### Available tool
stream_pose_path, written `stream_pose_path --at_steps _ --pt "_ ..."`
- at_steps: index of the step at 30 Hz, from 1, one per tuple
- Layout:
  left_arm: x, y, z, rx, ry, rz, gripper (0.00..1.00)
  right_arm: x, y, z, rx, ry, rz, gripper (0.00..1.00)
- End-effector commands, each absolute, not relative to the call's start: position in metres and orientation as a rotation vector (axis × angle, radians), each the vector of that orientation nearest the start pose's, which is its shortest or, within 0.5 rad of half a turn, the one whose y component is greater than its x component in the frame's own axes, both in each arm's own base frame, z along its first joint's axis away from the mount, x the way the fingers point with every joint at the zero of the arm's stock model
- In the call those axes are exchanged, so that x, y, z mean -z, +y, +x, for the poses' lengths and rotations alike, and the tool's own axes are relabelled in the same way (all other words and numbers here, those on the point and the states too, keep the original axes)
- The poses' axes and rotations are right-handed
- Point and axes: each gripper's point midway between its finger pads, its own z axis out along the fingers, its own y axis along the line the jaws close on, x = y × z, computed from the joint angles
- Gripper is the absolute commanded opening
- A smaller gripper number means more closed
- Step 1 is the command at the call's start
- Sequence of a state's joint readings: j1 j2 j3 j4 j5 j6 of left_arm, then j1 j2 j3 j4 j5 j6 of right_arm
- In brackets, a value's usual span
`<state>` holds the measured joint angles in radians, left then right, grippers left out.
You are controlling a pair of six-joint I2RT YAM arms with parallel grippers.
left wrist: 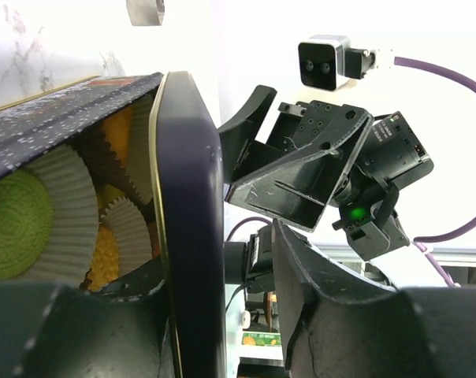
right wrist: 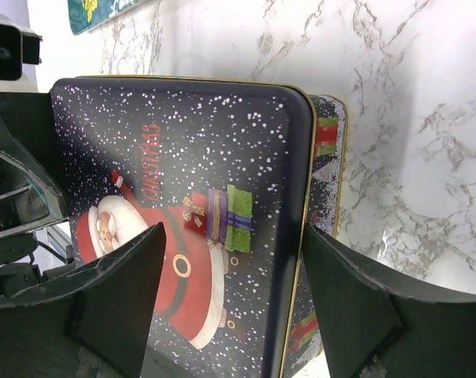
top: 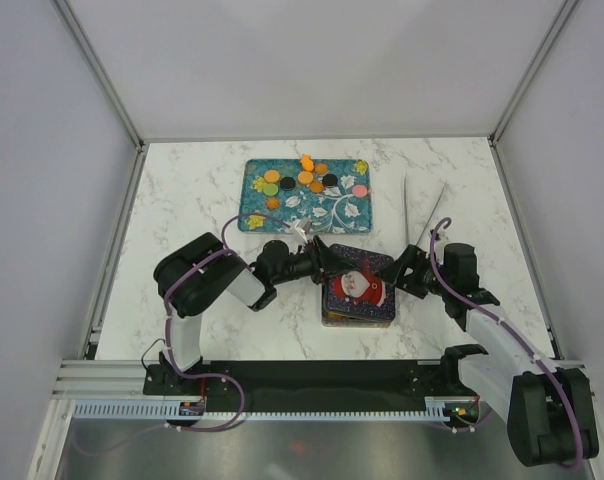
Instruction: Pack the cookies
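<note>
The cookies (top: 307,178), orange, green, pink and black discs plus carrot pieces, lie on the teal tray (top: 257,218). A dark Christmas tin with a Santa lid (top: 360,287) stands in front of it. My left gripper (top: 318,257) is open at the lid's left edge. In the left wrist view the lid rim (left wrist: 187,220) stands between its fingers (left wrist: 216,260), with a gap to the right finger. Under the raised lid, white paper cups (left wrist: 65,201) hold a green cookie (left wrist: 13,224) and yellow ones. My right gripper (top: 400,272) is open over the lid's right edge (right wrist: 234,236).
A pair of white tongs (top: 422,210) lies right of the tray on the marble table. The tin's base wall (right wrist: 326,173) shows past the lid's right edge. The two grippers face each other closely across the tin. White walls enclose the table.
</note>
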<state>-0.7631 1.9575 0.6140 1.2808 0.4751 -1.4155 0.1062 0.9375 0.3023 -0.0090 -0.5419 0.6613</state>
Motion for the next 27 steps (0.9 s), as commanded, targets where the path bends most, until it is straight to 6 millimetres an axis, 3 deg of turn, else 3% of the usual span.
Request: stream_pose_path --at_steps 1,12,27 --pt "-0.122 -0.386 0.242 1.941 2.023 -0.214 0.45 -0.081 0.139 0.238 -1.025 2.242 0.285 0.77" --pt "-0.12 -0.375 0.242 1.883 2.062 -0.198 0.46 -0.072 0.135 0.239 -1.003 2.263 0.292 0.68" --pt "-0.112 -0.358 0.245 1.833 2.098 -0.205 0.5 -0.069 0.134 0.239 -0.997 2.274 0.293 0.65"
